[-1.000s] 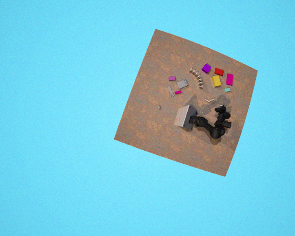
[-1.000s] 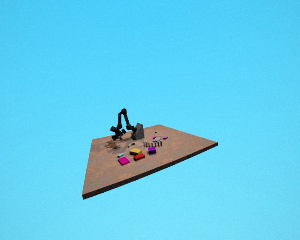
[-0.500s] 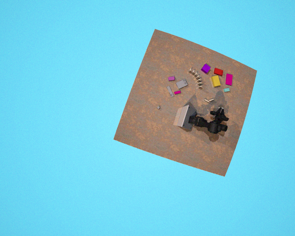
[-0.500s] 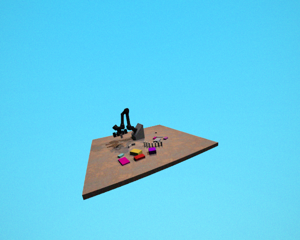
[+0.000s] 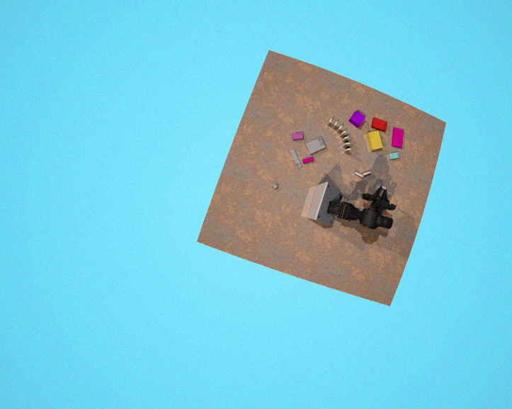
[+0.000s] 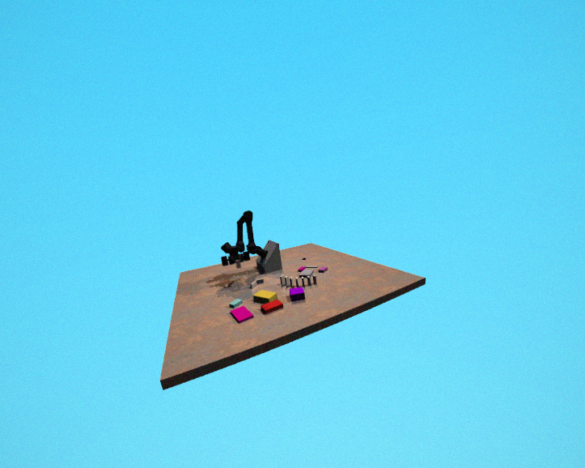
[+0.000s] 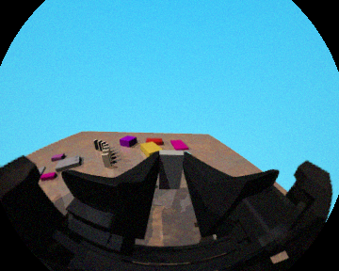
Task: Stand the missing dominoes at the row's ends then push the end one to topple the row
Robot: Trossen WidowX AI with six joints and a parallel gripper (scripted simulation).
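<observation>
A curved row of standing pale dominoes (image 5: 340,134) (image 6: 297,280) (image 7: 105,153) sits on the wooden table (image 5: 269,220). Two loose dominoes (image 5: 362,174) (image 6: 254,283) lie flat between the row's near end and the arm. My gripper (image 5: 381,192) (image 6: 238,261) (image 7: 171,154) is shut on a domino (image 7: 171,176) and holds it upright above the table. It is a short way on the arm's side of the loose pair and well clear of the row. In the wrist view the fingers point toward the row and the coloured blocks.
Purple (image 5: 357,118), red (image 5: 379,124), yellow (image 5: 374,141), magenta (image 5: 396,137) and teal (image 5: 393,155) blocks lie just beyond the row. A grey slab (image 5: 314,145), a pink block (image 5: 297,135) and a grey bar (image 5: 294,158) lie on its other side. The arm's base (image 5: 319,202) stands nearby.
</observation>
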